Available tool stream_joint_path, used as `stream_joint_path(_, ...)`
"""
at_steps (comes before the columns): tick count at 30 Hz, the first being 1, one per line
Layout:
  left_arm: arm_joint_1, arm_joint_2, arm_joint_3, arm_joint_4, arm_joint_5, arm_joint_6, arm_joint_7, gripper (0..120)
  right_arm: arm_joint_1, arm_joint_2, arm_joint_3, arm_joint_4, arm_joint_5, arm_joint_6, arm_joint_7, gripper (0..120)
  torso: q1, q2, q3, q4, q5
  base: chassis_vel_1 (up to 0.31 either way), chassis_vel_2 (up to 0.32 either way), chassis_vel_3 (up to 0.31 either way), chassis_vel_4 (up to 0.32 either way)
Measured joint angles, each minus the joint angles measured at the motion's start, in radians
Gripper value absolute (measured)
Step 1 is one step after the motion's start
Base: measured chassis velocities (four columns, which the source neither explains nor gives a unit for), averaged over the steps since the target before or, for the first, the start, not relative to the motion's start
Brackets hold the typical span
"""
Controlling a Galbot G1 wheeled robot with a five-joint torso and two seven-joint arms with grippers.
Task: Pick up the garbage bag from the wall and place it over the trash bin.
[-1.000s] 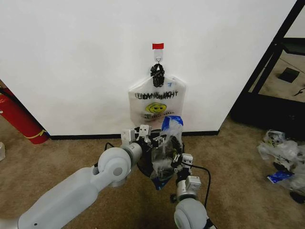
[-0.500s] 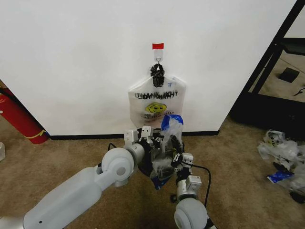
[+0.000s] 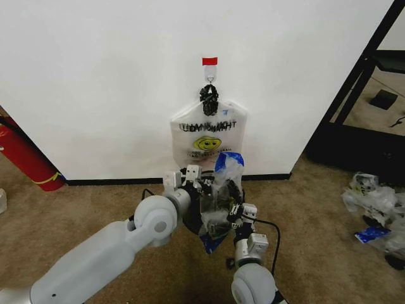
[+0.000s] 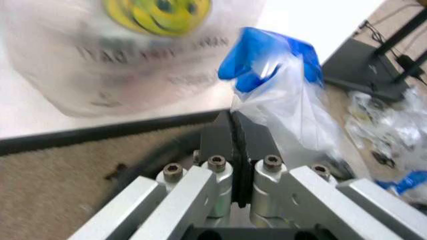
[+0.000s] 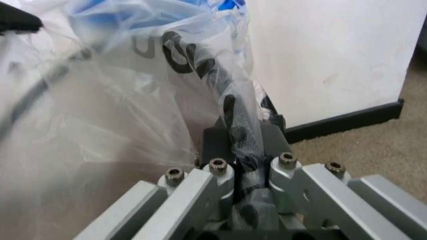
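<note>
Grippers were seen at work near the floor, two in number. The right gripper (image 3: 236,210) was closed on a bunched fold of the garbage bag (image 3: 221,196), the clear film pinched between its fingers (image 5: 230,145). The left gripper (image 3: 205,187) was closed on the bag's opposite edge, its jaws pressed nearly together on a thin strip of plastic just below the blue patch (image 4: 267,55). One garbage bag was held stretched between them, above the trash bin (image 3: 193,218), whose dark rim was partly covered by the plastic; what lay inside the bin could not be told. Farther off, one white bag (image 3: 209,136) with a yellow smiley was hung from the hook (image 3: 209,76) on the wall (image 3: 95,82), under a strip of red tape. At far left one red fire extinguisher (image 3: 22,155) was leaned at the baseboard.
</note>
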Motion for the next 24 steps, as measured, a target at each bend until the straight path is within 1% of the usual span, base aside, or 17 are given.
stream_joint_path(5, -0.005, 0.015, -0.009, 0.006, -0.001, -0.001, 0.001, 0, -0.011, -0.005, 0.004, 0.007, 0.005, 0.008, -0.009, 1, 0.000, 0.000, 0.000, 0.0000, -0.0001, 0.000, 0.000, 0.000, 0.000)
stream_joint_path(9, -0.011, 0.042, -0.019, 0.022, -0.004, 0.011, -0.001, 0, -0.047, -0.030, 0.012, 0.031, 0.002, 0.037, -0.049, 1, 0.000, 0.000, 0.000, 0.0000, -0.0001, 0.000, 0.000, 0.000, 0.000)
stream_joint_path(11, -0.011, 0.044, -0.019, 0.023, -0.004, 0.012, -0.001, 0, -0.049, -0.033, 0.014, 0.033, 0.001, 0.040, -0.053, 1, 0.000, 0.000, 0.000, 0.0000, 0.0000, 0.000, 0.000, 0.000, 0.000)
stream_joint_path(16, -0.015, 0.075, -0.022, 0.036, -0.005, 0.014, -0.007, 0, -0.073, -0.094, 0.032, 0.059, 0.005, 0.075, -0.091, 1, 0.000, 0.000, 0.000, 0.0000, -0.0001, 0.000, 0.000, 0.000, 0.000)
stream_joint_path(21, -0.011, 0.096, -0.028, 0.029, -0.014, 0.015, -0.001, 0, -0.080, -0.105, 0.054, 0.078, 0.042, 0.086, -0.102, 1, 0.000, 0.000, 0.000, -0.0001, 0.0000, 0.000, 0.000, 0.000, 0.000)
stream_joint_path(24, 0.004, 0.116, -0.034, 0.019, -0.016, 0.018, 0.008, 0, -0.084, -0.098, 0.084, 0.097, 0.102, 0.097, -0.124, 1, 0.000, 0.000, 0.000, 0.0000, 0.0000, 0.000, 0.000, 0.000, 0.000)
